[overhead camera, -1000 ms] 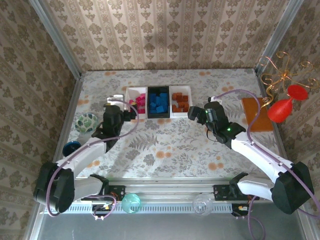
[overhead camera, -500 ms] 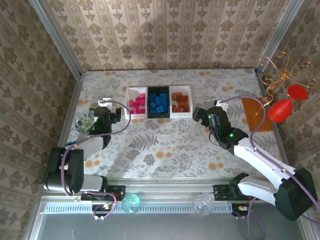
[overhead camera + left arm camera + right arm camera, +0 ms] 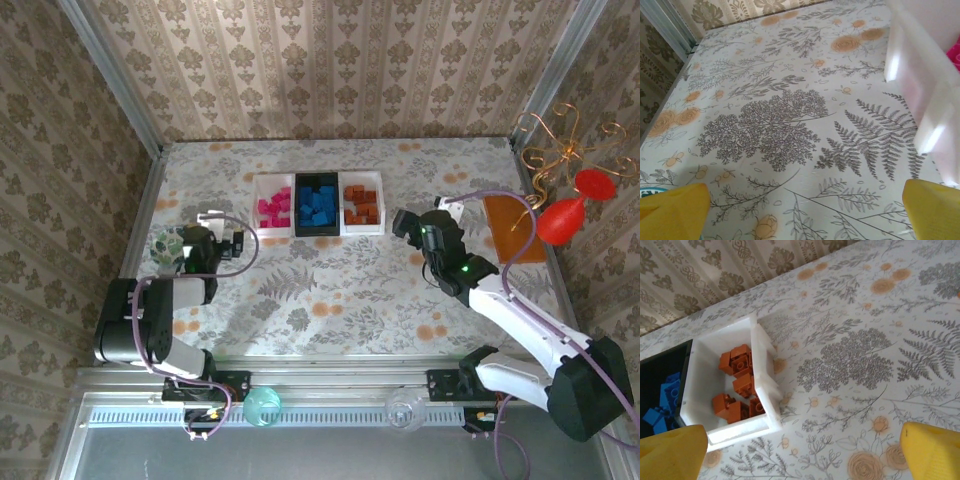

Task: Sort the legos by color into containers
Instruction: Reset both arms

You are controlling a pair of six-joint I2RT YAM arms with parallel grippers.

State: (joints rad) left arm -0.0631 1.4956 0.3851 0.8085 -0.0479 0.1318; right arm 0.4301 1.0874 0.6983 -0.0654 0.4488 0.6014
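Observation:
Three joined containers stand in a row at the back middle. The left white tray (image 3: 257,205) holds pink legos (image 3: 274,208), the black tray (image 3: 316,232) blue legos (image 3: 317,203), and the right white tray (image 3: 381,205) orange-brown legos (image 3: 360,205). My left gripper (image 3: 228,244) is open and empty, low over the cloth left of the trays; its yellow fingertips (image 3: 670,210) flank bare cloth, with the white tray's wall (image 3: 920,85) at the right. My right gripper (image 3: 403,222) is open and empty, right of the trays. Its view looks down on the orange-brown legos (image 3: 737,385) and blue legos (image 3: 665,395).
A small patterned bowl (image 3: 170,245) sits just left of my left gripper. An orange-brown board (image 3: 513,228) lies at the right edge beside a red and gold ornament (image 3: 570,200). Wallpapered walls close in three sides. Two glass balls (image 3: 262,405) rest on the front rail.
My left arm has drawn back and to the left, away from the pink tray, folding toward its base. My right gripper has backed a little to the right of the orange-brown tray.

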